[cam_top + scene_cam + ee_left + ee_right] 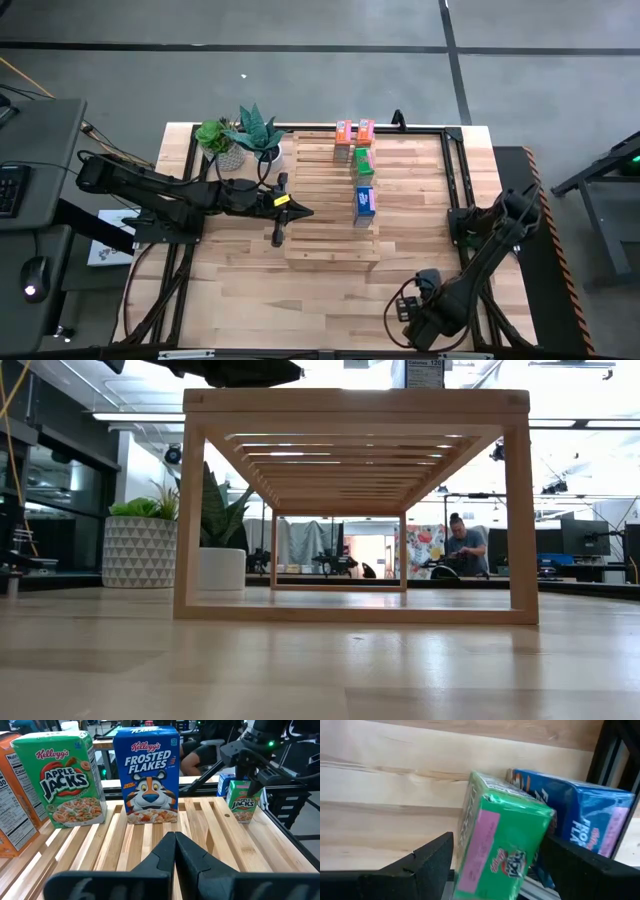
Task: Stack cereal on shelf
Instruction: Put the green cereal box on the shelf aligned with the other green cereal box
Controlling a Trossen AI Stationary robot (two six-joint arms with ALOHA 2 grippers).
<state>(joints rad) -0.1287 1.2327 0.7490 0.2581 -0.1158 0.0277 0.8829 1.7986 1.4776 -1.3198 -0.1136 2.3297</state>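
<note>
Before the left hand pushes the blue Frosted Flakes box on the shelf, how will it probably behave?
The Frosted Flakes box stands upright on a narrow base, so a high push would likely tip it. It looks like thin cardboard, probably light and easily dented. Gaps between the shelf slats might catch its edge.

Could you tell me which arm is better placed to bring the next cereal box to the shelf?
Probably the right: the right end effector straddles a green cereal box. The left end effector hangs shut and empty over the shelf.
</note>
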